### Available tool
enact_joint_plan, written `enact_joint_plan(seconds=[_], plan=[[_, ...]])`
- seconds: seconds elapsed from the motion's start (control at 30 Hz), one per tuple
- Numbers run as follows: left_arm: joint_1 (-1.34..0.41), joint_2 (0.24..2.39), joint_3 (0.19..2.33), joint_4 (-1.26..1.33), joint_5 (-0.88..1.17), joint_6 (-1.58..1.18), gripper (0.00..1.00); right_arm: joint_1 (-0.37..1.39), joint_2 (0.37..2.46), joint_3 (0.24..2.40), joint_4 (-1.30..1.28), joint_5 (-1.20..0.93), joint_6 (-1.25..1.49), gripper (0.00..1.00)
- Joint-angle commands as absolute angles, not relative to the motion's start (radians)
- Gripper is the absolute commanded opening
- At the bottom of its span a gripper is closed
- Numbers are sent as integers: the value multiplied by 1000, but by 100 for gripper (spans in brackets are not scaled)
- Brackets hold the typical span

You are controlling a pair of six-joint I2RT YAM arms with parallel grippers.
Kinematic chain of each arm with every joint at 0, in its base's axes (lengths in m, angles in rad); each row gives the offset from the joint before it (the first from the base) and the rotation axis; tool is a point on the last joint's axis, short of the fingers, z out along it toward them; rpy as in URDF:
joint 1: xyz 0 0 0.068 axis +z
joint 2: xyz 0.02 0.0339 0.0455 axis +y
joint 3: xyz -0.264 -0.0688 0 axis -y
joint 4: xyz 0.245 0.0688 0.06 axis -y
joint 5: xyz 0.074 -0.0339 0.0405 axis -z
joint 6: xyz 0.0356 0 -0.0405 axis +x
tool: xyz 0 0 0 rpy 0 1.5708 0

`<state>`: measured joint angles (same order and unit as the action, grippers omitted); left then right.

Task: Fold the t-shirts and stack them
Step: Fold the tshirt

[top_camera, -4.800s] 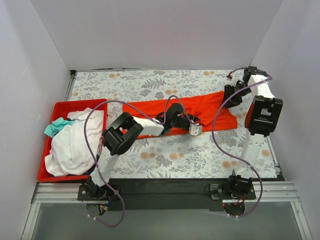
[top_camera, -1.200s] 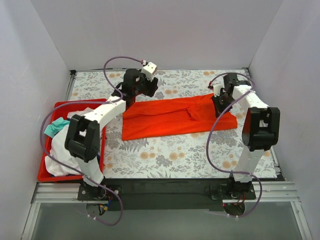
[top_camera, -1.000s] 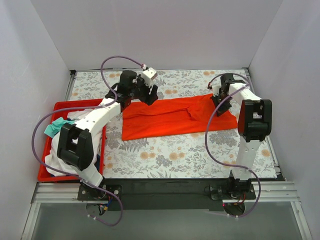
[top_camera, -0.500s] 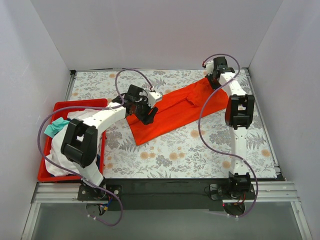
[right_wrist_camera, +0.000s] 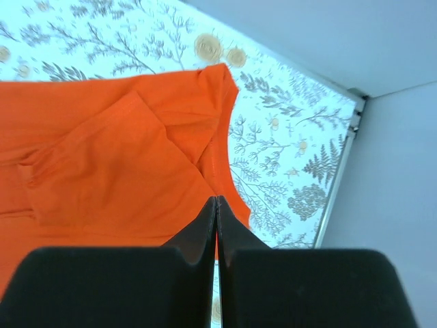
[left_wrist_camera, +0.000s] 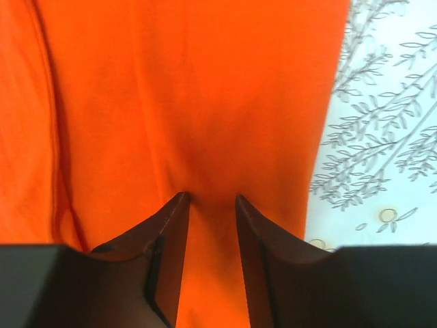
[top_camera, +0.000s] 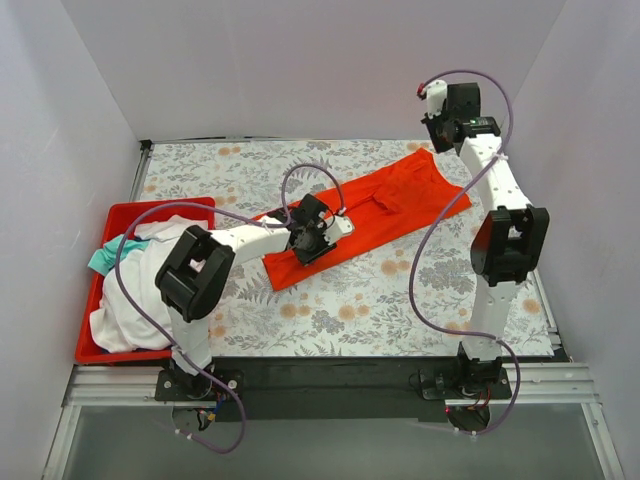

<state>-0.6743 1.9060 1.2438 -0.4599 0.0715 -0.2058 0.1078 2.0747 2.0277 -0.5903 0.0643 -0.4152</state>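
One bright orange t-shirt (top_camera: 375,215) lies slantwise on the flowered table, running from near-left to far-right. My left gripper (top_camera: 306,244) is down on its near-left part. In the left wrist view the fingertips (left_wrist_camera: 180,199) press into the orange cloth (left_wrist_camera: 191,102), and the gripper (left_wrist_camera: 210,198) stands open by a narrow gap with cloth between the tips. My right gripper (top_camera: 436,128) hangs high by the back wall above the shirt's far corner. It is shut (right_wrist_camera: 216,199) with nothing in it, and the shirt (right_wrist_camera: 116,157) lies flat below. White (top_camera: 150,285) and teal (top_camera: 108,256) t-shirts are heaped at the left.
The red plastic bin (top_camera: 150,206) holding the white and teal heap stands at the table's left edge, close to the left arm's elbow. The back wall and the right wall stand close to the right arm. Purple cables loop off both arms.
The orange shirt has swung from lying crosswise to slantwise. My left gripper came from the shirt's far-left edge down onto its near-left part, jaws narrowing. My right gripper rose toward the back wall.
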Motion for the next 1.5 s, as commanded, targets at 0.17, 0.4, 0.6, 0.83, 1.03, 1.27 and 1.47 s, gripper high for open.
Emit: enact_joint_plan(seconds=[0.17,0.4,0.6,0.83,1.03,1.27,1.47], plan=[[-968,1871,1118,-592,92,-332,29,34,1916,1944,-729,-92,-356,1],[-1230,1948,1336,-635,233,-469,26,-24,1821,1766,-787,-166,-368,1],[-1050,1810,1417,-594,455,-558,29,-28,1807,1657,-802,-239,-370,1],[-806,1652,1294,-528,583,-624,30,86,1899,1618,-801,-190,-336,1],[-640,1559,1198,-473,609,-713,30,166,2014,1605,-801,-45,-344,1],[-442,1502,1143,-437,653,-791,30,245,2173,1692,-796,31,-353,1],[-328,1444,1060,-436,653,-818,30,333,2345,1926,-788,28,-354,1]])
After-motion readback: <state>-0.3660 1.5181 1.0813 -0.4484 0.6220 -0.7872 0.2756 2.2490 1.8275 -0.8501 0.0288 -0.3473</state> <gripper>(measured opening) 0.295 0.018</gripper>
